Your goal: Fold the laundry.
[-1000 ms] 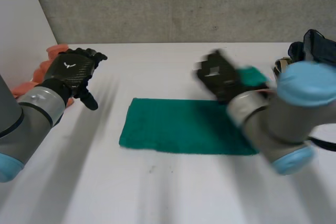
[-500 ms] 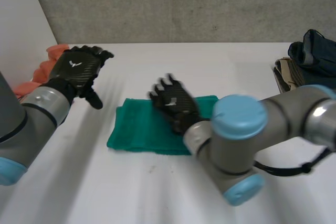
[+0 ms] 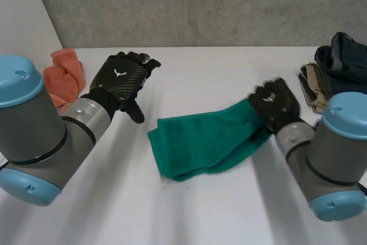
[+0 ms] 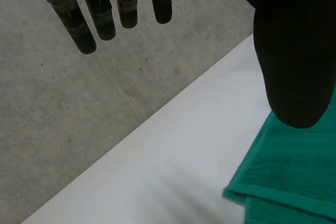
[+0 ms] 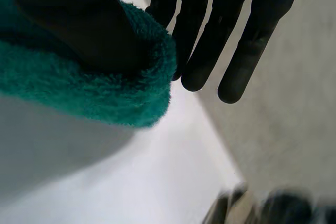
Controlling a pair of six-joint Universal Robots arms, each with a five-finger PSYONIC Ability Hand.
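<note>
A green towel (image 3: 200, 142) lies folded in the middle of the white table (image 3: 189, 210), its right end raised off the surface. My right hand (image 3: 276, 106) is shut on that right end. In the right wrist view the thumb presses the towel's thick edge (image 5: 84, 93) against the fingers (image 5: 205, 35). My left hand (image 3: 117, 78) hovers open above the table, to the left of the towel and apart from it. In the left wrist view its fingers (image 4: 100, 9) are straight, and the towel's corner (image 4: 294, 182) lies below the thumb.
An orange cloth (image 3: 62, 73) lies at the table's far left. A pile of dark and beige clothes (image 3: 338, 61) sits at the far right edge. A grey wall (image 3: 200, 4) stands behind the table.
My right hand swung from the towel's middle to the right, lifting the towel's right end; the towel shifted and turned. My left hand moved toward the centre.
</note>
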